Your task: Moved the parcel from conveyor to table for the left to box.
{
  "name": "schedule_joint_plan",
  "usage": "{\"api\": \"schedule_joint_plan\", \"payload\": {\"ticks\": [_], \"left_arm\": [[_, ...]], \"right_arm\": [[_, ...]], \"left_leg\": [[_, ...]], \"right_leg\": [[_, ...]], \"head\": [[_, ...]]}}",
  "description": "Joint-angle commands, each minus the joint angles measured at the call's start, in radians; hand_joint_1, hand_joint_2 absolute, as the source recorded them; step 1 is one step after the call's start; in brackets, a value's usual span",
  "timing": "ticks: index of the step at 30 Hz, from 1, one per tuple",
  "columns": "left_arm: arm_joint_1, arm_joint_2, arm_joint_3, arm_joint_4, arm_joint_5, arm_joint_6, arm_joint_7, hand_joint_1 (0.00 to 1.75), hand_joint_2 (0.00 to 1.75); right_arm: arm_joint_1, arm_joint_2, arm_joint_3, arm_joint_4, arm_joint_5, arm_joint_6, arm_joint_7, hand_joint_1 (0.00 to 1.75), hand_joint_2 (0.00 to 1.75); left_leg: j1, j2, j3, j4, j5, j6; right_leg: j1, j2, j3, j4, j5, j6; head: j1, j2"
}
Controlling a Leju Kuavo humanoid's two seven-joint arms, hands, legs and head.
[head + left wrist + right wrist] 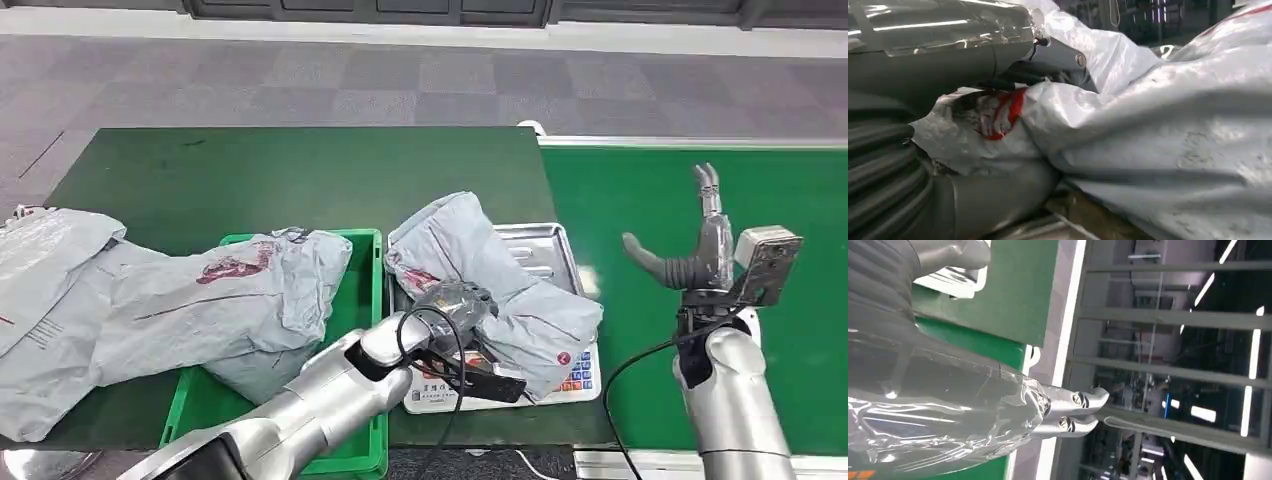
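- The left hand [458, 303] rests on the grey poly-mailer parcel [500, 280], which lies across a silver electronic scale [555, 250] on the dark green tabletop [300, 180].
- In the left wrist view the thumb [998, 200] presses under a fold of the parcel [1173, 150] while the darker fingers [1058, 60] come over the top, so the fingers are grasping the crumpled plastic near its red print [998, 115].
- The scale's white keypad front [580, 375] sticks out from under the parcel's near edge.
- Just beside the scale, on the robot's left, sits a green plastic crate [365, 290]; a second grey mailer bag [230, 300] drapes over its left rim and out onto the tabletop.
- Further to the left, another pale grey bag [45, 260] lies at the tabletop edge, touching the draped bag.
- The right hand [700, 250] is raised above the bright green conveyor belt [640, 200], well apart from the parcel, fingers straight and spread from the thumb, released and holding nothing.
- In the right wrist view the fingers [1073, 410] extend straight, with the conveyor belt's [1008, 295] green surface and white edge behind them.
- A black cable [450, 360] loops from the left wrist across the scale's front.
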Motion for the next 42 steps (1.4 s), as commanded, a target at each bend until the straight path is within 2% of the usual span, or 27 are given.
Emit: {"api": "schedule_joint_plan", "payload": {"ticks": [1,9,12,15,18,21,24,27,32,33,37,38,39,42], "left_arm": [[0.009,-0.011,0.088,0.055,0.084,0.058,-0.048,1.75,1.75],[-0.122,-0.017,0.154,-0.058,0.189,0.138,-0.052,1.75,1.75],[-0.159,-0.014,0.186,-0.118,0.239,0.183,-0.059,1.75,1.75],[-0.15,0.027,0.251,-0.237,0.256,0.227,-0.055,1.75,1.75],[-0.133,0.064,0.324,-0.342,0.299,0.234,-0.064,1.75,1.75],[-0.136,0.111,0.382,-0.394,0.314,0.253,-0.062,1.75,1.75],[-0.094,0.132,0.396,-0.406,0.288,0.277,-0.083,1.75,1.75],[-0.039,0.166,0.393,-0.436,0.184,0.363,-0.051,1.75,1.75],[-0.034,0.169,0.402,-0.449,0.18,0.354,-0.053,1.75,1.75],[-0.011,0.203,0.389,-0.474,-0.117,0.513,0.154,1.75,1.75],[0.21,0.234,0.548,-0.733,-0.458,0.556,0.295,1.75,1.75],[0.279,0.244,0.58,-0.816,-0.491,0.571,0.306,1.75,1.75],[0.301,0.249,0.59,-0.84,-0.496,0.57,0.3,1.75,1.75],[0.306,0.248,0.592,-0.853,-0.499,0.567,0.296,1.75,1.75]], "right_arm": [[-0.063,-0.024,0.054,0.116,-0.028,-0.008,0.008,0.0,1.75],[-0.076,-0.022,0.025,0.11,-0.027,-0.019,0.02,0.0,1.75],[-0.047,-0.031,0.0,0.077,-0.035,-0.013,0.032,0.0,1.75],[-0.043,-0.023,-0.014,0.062,-0.032,-0.001,0.041,0.0,1.75],[-0.064,-0.01,-0.011,0.092,-0.08,0.071,0.08,0.0,1.75],[-0.066,0.007,-0.009,0.111,-0.075,0.071,0.078,0.0,1.75],[-0.015,0.005,-0.019,0.081,-0.094,0.097,0.076,0.0,1.75],[0.065,-0.015,-0.052,0.012,-0.118,0.112,0.076,0.0,1.75],[0.068,-0.012,-0.055,0.003,-0.118,0.116,0.081,0.0,1.75],[0.087,-0.001,-0.069,-0.021,-0.117,0.1,0.09,0.0,1.75],[0.137,-0.022,-0.097,-0.059,-0.125,0.085,0.102,0.0,1.75],[0.155,-0.023,-0.109,-0.071,-0.125,0.086,0.098,0.0,1.75],[0.16,-0.022,-0.112,-0.074,-0.125,0.087,0.098,0.0,1.75],[0.158,-0.019,-0.112,-0.075,-0.125,0.086,0.098,0.0,1.75]], "left_leg": [[0.001,0.005,0.0,-0.003,0.001,-0.003],[0.001,0.001,-0.006,0.003,0.0,-0.002],[0.001,0.0,-0.01,0.003,0.0,-0.002],[0.001,0.0,-0.009,0.003,0.0,-0.003],[0.001,0.002,-0.008,0.001,0.0,-0.002],[0.001,0.006,-0.008,0.001,-0.001,-0.003],[0.001,0.006,-0.008,0.001,0.0,-0.003],[0.002,0.002,-0.004,-0.004,0.001,-0.004],[0.001,0.002,-0.007,0.0,0.0,-0.003],[0.001,0.003,-0.006,-0.001,-0.001,-0.004],[-0.001,0.004,-0.005,-0.004,0.0,-0.003],[0.0,0.005,-0.004,-0.005,0.0,-0.004],[0.0,0.004,-0.004,-0.004,-0.001,-0.003],[0.0,0.004,-0.005,-0.002,-0.002,-0.004]], "right_leg": [[0.001,0.003,-0.001,-0.004,0.002,-0.002],[0.001,0.002,-0.008,0.002,0.001,-0.001],[0.001,0.0,-0.011,0.002,0.001,-0.001],[0.001,-0.001,-0.011,0.002,0.0,-0.002],[0.001,0.003,-0.011,0.001,0.001,-0.001],[0.001,0.006,-0.012,0.002,0.002,-0.002],[0.001,0.006,-0.011,0.001,0.002,-0.002],[0.002,0.001,-0.006,-0.003,0.002,-0.003],[0.0,0.002,-0.009,0.001,0.0,-0.001],[0.001,0.004,-0.009,0.0,0.0,-0.002],[-0.001,0.005,-0.009,-0.002,0.001,-0.002],[0.0,0.005,-0.008,-0.003,0.001,-0.002],[-0.001,0.005,-0.008,-0.002,0.0,-0.002],[0.0,0.004,-0.009,-0.001,-0.001,-0.002]], "head": [[0.0,0.0],[0.0,0.0],[0.0,0.0],[0.0,0.0],[0.0,0.0],[0.0,0.0],[0.0,0.0],[0.0,0.0],[0.0,0.0],[0.0,0.0],[0.0,0.0],[0.0,0.0],[0.0,0.0],[0.0,0.0]]}}
